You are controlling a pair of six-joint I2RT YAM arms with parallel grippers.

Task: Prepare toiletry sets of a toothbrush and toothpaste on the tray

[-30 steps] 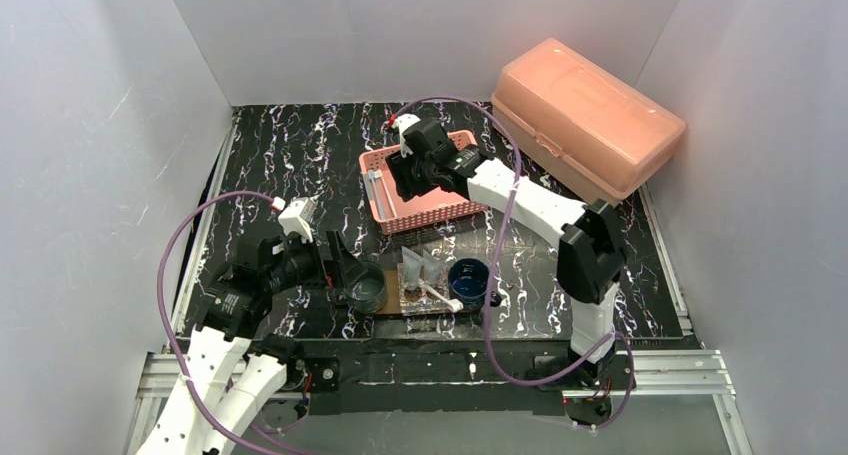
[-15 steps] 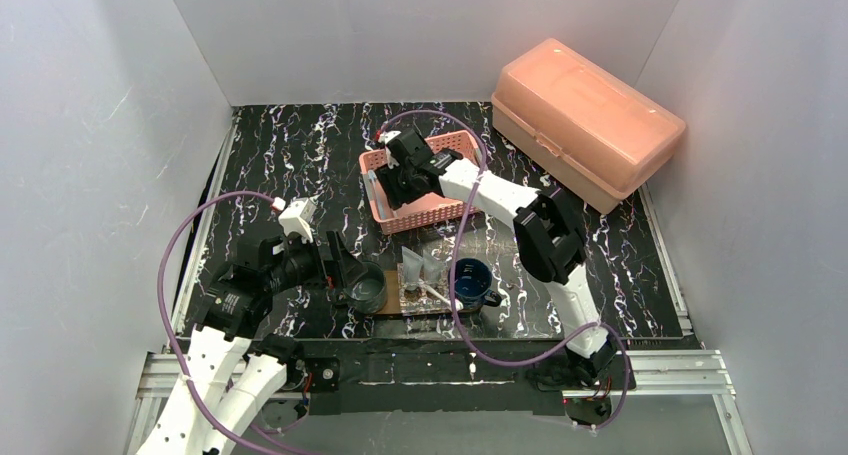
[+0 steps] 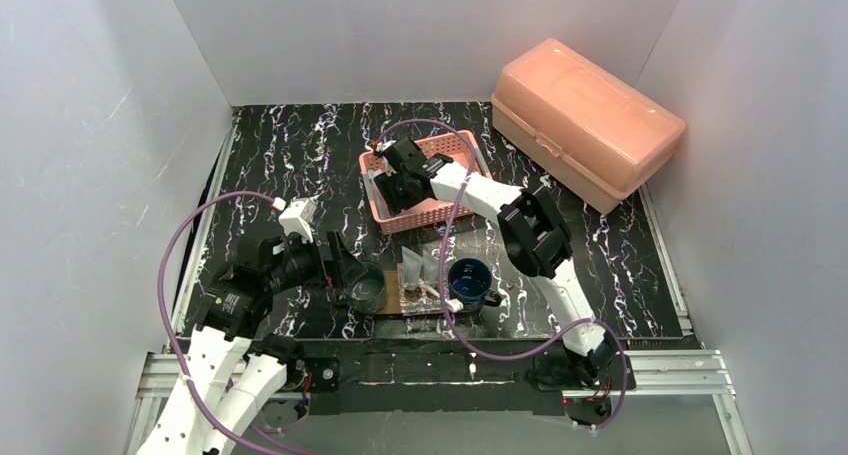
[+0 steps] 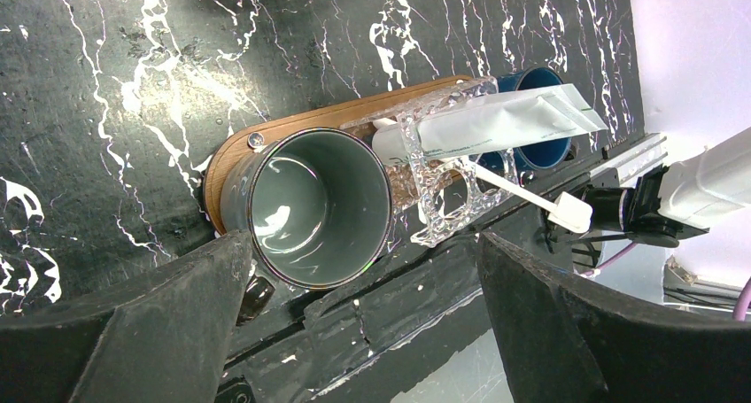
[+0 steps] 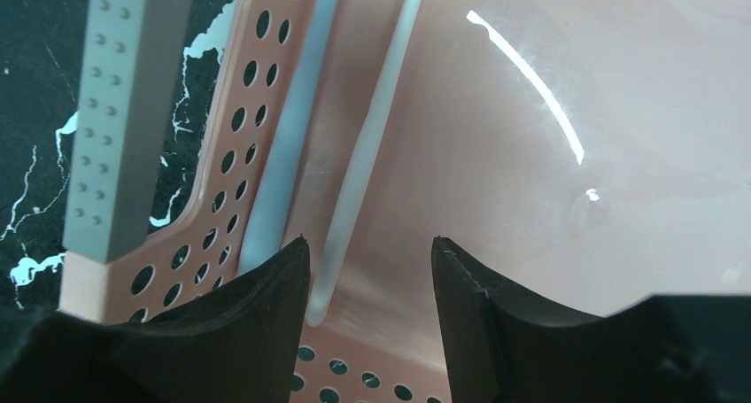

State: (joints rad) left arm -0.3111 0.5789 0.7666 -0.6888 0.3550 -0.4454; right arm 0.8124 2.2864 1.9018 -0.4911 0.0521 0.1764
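Black marble-veined table (image 3: 290,145), white walls on three sides, salmon lidded box (image 3: 585,115) far off beyond the right arm. Right gripper (image 5: 370,254) is down inside the pink mesh basket (image 5: 221,173), jaws parted, nothing clamped. A toothbrush (image 5: 370,137) lies on the basket floor running straight ahead of the tool, its near end in the gap between the fingers. That end sits close to the finger nearer the basket wall; contact cannot be told. A second stick (image 5: 290,128) lies just outside that same finger, along the wall. Left gripper (image 4: 363,244) is spread wide and empty. The grey-green cup (image 4: 319,208) stands just ahead of it, on the near end of the tray (image 4: 266,139). Risks, as judged: the brush is off-centre, so closing may shove or roll it rather than pinch it. A grip at the very end would let the long stick swing or slip on the lift. The wall-side finger could snag the second stick or the mesh. Only the right wrist view shows the brush in the gap; from above the wrist body covers it. The top view shows the clear faceted glass beyond the grey-green cup holding two tubes and a brush, and the left wrist view shows the cup empty. The blue mug (image 3: 468,280) is mostly hidden there, and from above its contents cannot be read.
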